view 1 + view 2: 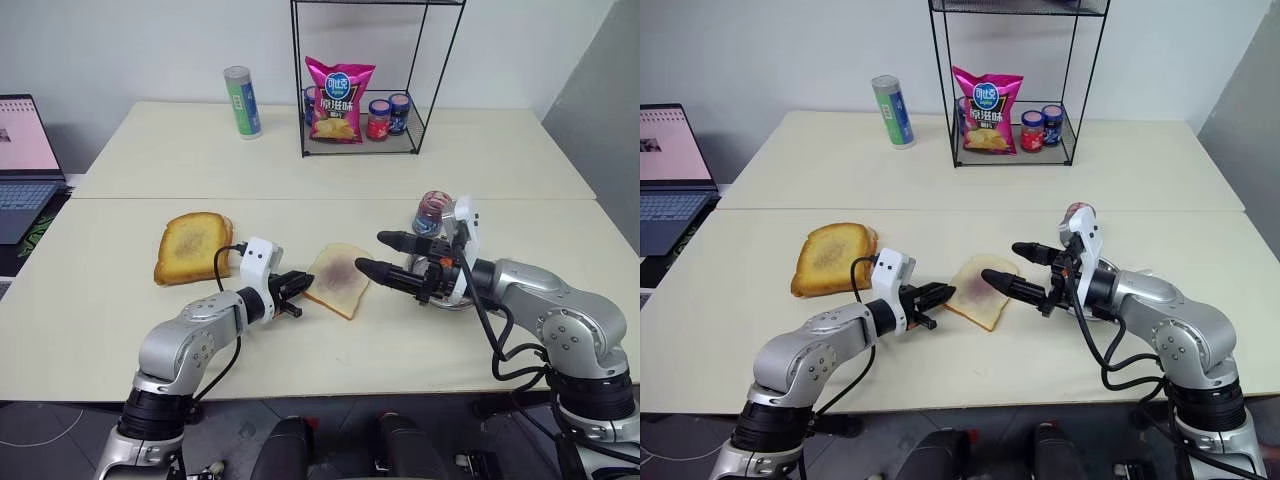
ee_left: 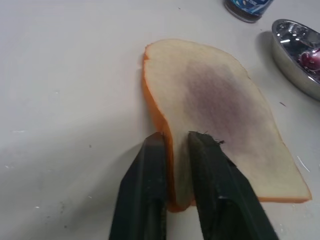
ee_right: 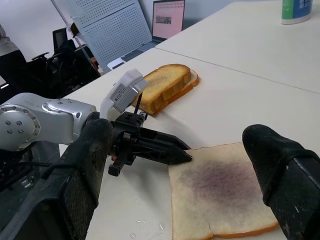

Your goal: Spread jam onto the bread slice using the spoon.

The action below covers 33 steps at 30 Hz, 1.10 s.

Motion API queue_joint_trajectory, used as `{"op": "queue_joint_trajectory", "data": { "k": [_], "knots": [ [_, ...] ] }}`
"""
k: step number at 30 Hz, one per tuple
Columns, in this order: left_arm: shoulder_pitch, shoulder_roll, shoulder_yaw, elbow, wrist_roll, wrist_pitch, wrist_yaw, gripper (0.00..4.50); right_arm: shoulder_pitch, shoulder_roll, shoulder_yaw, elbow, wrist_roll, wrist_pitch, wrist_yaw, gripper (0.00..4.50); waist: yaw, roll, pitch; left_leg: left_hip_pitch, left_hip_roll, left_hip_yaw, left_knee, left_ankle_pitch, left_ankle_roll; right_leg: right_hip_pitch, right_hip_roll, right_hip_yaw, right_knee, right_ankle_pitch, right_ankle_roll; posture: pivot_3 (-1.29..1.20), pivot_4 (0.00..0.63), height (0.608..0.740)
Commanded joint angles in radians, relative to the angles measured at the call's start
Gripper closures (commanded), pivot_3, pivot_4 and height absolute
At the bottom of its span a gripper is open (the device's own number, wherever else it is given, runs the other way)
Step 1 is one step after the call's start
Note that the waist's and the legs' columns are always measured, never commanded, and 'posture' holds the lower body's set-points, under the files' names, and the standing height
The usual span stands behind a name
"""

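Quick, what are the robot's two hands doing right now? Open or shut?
Left end effector: closed on the edge of the bread slice.
Right end effector: wide open, holding nothing.

I've got two pale tables [image 1: 120, 330] pushed together, with the seam running across behind the food. On the near one: the bread slice [image 1: 338, 279] with its purple smear in the middle, a toasted slice [image 1: 192, 246] off to its left, and a round metal plate [image 2: 295, 55] plus the jam [image 1: 432, 211] jar on the right. The far table has a green-and-blue can [image 1: 241, 101] and a black wire rack [image 1: 360, 120]. A laptop [image 1: 25, 160] sits beyond the left edge.
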Motion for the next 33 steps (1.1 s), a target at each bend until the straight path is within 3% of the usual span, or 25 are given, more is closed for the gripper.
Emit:
{"op": "queue_joint_trajectory", "data": {
  "k": [1,6,15,22,26,33],
  "knots": [
    [-0.025,-0.001,0.04,-0.022,0.005,-0.01,-0.003,2.78,-0.008,0.009,-0.021,-0.002,-0.01,-0.036,-0.008,0.0,0.0,0.0,0.0,0.0,0.0,0.0,0.0,0.0,0.0,0.0,0.0,0.0,0.0,0.0,0.0,0.0,0.15,0.74],
    [-0.017,0.035,0.063,-0.055,0.011,0.002,-0.018,1.82,0.0,0.009,-0.024,0.009,-0.021,-0.047,-0.005,0.0,-0.001,0.0,0.0,0.0,0.0,0.0,0.0,0.0,0.0,0.0,0.0,0.0,0.0,0.0,0.0,0.0,0.15,0.74],
    [-0.054,0.262,0.037,-0.163,0.022,-0.099,-0.292,0.02,0.098,-0.02,-0.113,-0.028,0.02,-0.014,-0.047,0.0,0.0,0.001,0.0,0.0,0.0,0.0,0.0,0.0,0.0,0.0,0.0,0.0,0.0,0.0,-0.001,0.0,0.15,0.74],
    [-0.151,0.288,-0.014,-0.187,-0.013,-0.098,-0.447,0.02,0.22,-0.046,-0.215,-0.069,0.066,0.015,-0.1,0.0,0.003,0.001,0.001,0.0,0.0,0.001,0.0,0.0,0.0,0.0,0.0,0.0,0.0,-0.002,-0.002,0.0,0.15,0.74],
    [-0.22,0.239,-0.095,-0.181,-0.011,-0.121,-0.517,0.02,0.405,0.08,-0.394,-0.141,0.254,0.03,-0.306,0.0,0.01,0.001,0.0,0.0,0.0,0.0,-0.001,0.0,0.0,0.0,0.0,0.0,0.0,-0.001,-0.001,0.0,0.15,0.74],
    [-0.266,0.142,-0.185,-0.111,0.064,-0.191,-0.532,0.02,0.571,0.138,-0.492,-0.182,0.408,-0.009,-0.487,0.0,0.001,0.004,0.002,0.0,-0.001,0.001,0.0,0.0,0.0,0.001,0.0,0.003,0.0,-0.002,0.003,0.0,0.15,0.74]
  ]
}}
